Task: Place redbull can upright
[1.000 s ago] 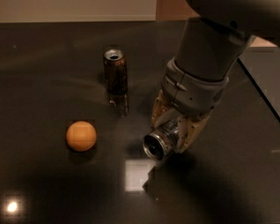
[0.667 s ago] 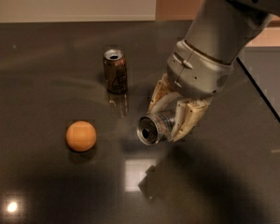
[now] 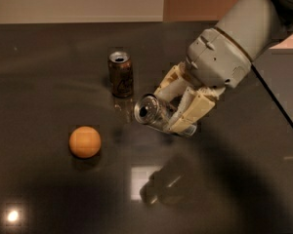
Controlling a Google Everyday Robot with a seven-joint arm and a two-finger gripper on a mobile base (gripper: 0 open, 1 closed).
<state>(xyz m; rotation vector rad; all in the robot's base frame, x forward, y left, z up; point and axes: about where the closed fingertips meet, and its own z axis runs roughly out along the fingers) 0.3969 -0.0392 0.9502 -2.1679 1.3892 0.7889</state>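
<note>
The task is partway through: the tall slim silver metallic redbull can is grasped, but it is not yet upright and not yet set down. The cream-coloured two-finger gripper, on the grey arm reaching in from the upper right, has its jaws closed around the can's body, 1 finger above it and 1 below. The can lies nearly on its side, its shiny top pointing left and toward the camera, and it appears to hang well above the dark glossy table, with its shadow and reflection falling lower in the picture. What remains, by my judgement, is to turn the wrist until the can stands vertical, lower it onto a free patch of table and release it. Compared with the picture 0.7 s ago, the can and the jaws sit higher in the view and nearer the short brown can, which stands upright just to the left, and the wrist has swung round. The brown can and the orange ball have not moved.
</note>
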